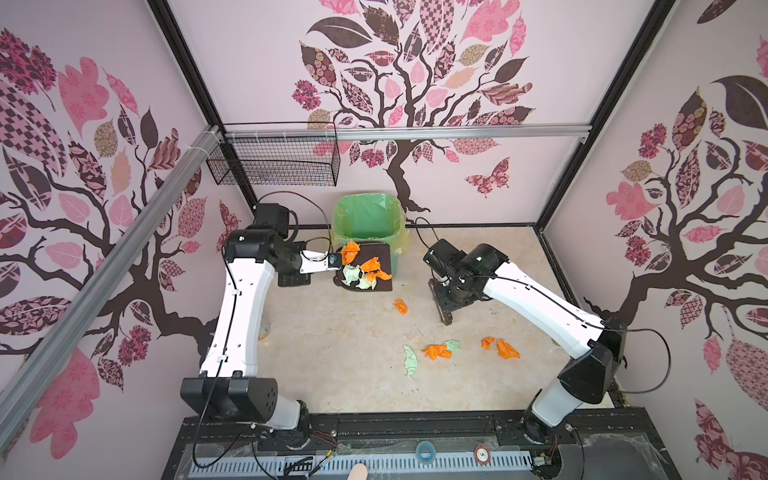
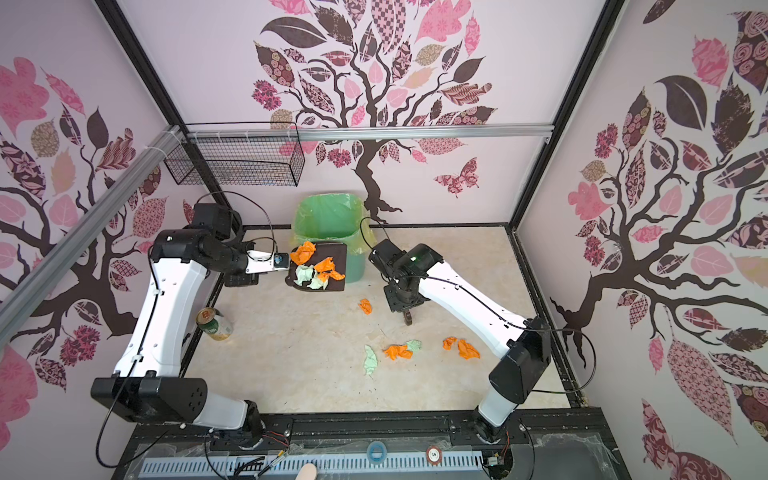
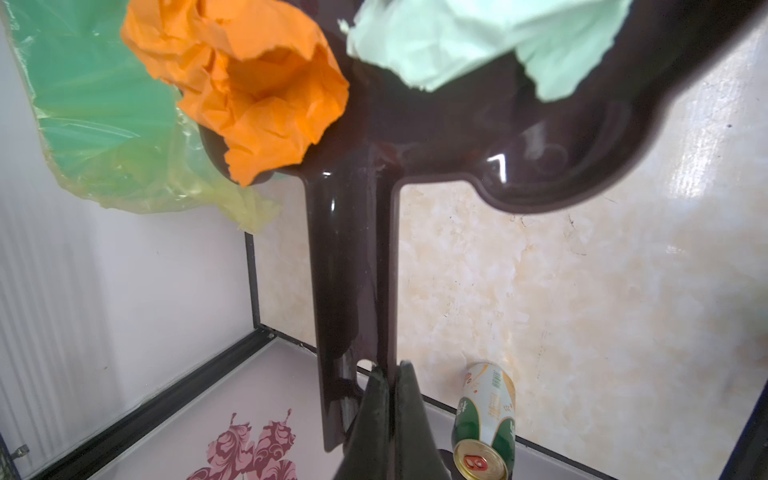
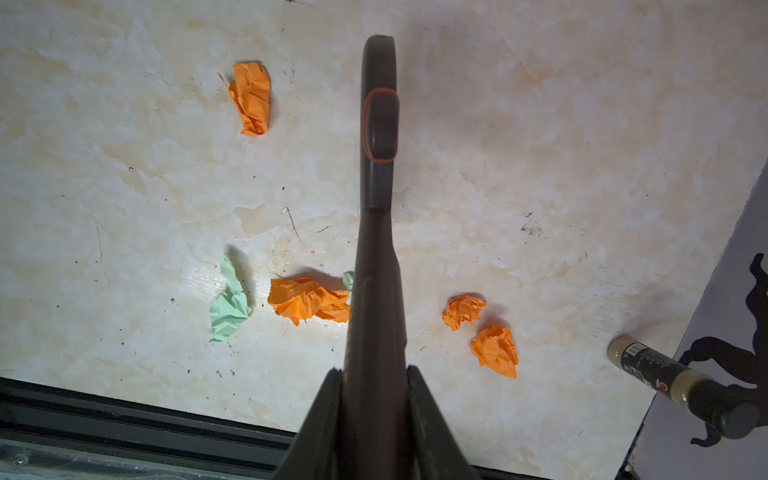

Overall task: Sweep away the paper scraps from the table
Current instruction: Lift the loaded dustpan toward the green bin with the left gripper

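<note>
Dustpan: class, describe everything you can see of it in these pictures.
The dustpan is glossy dark-brown plastic: a flat pan with a raised back rim and a long handle. The left gripper is shut on the handle's end, holding it by the green-lined bin. Orange and mint paper scraps lie on it.

Dustpan (image 3: pixel 561 158) runs off the left wrist view's top edge, its mint scrap (image 3: pixel 457 37) and orange scrap (image 3: pixel 249 83) clipped with it. Can (image 1: pixel 263 330) is nearly lost behind the left arm (image 1: pixel 241 316) in a top view. Brush handle (image 4: pixel 376 249) covers most of a mint wad (image 4: pixel 347 286) in the right wrist view, bristles out of frame
</note>
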You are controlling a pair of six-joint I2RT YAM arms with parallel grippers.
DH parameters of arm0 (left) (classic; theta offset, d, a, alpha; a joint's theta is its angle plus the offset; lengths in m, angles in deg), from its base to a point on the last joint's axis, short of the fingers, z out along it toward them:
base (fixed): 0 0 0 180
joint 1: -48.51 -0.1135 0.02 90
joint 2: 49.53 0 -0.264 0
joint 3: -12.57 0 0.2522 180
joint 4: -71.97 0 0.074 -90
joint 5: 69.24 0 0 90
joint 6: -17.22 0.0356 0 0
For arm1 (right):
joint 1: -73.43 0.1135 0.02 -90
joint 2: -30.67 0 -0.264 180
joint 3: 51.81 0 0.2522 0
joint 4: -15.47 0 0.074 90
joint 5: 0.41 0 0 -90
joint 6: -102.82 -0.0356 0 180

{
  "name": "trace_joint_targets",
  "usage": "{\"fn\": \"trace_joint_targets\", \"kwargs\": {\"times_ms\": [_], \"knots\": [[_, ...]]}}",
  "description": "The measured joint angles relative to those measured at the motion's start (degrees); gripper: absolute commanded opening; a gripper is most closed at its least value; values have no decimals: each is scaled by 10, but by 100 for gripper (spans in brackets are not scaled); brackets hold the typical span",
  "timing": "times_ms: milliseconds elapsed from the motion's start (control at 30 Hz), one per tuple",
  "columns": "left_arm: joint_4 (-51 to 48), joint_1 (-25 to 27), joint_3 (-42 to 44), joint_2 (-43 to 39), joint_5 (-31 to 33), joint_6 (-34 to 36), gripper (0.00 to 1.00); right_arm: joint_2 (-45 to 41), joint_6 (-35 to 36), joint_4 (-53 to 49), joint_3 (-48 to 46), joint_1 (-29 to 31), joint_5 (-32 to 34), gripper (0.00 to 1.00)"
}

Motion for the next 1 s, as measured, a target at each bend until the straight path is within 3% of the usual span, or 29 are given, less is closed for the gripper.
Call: {"fn": "trace_joint_targets", "kwargs": {"times_ms": [267, 567, 1000], "knots": [[-16, -7, -112, 62, -2, 0, 0, 0, 2, 9, -3, 0, -2, 0], [-97, -39, -423, 269, -24, -15, 0, -12, 5, 31, -45, 0, -11, 0], [-87, -41, -500, 374, 16, -8, 0, -28, 11, 60, -78, 0, -21, 0]]}}
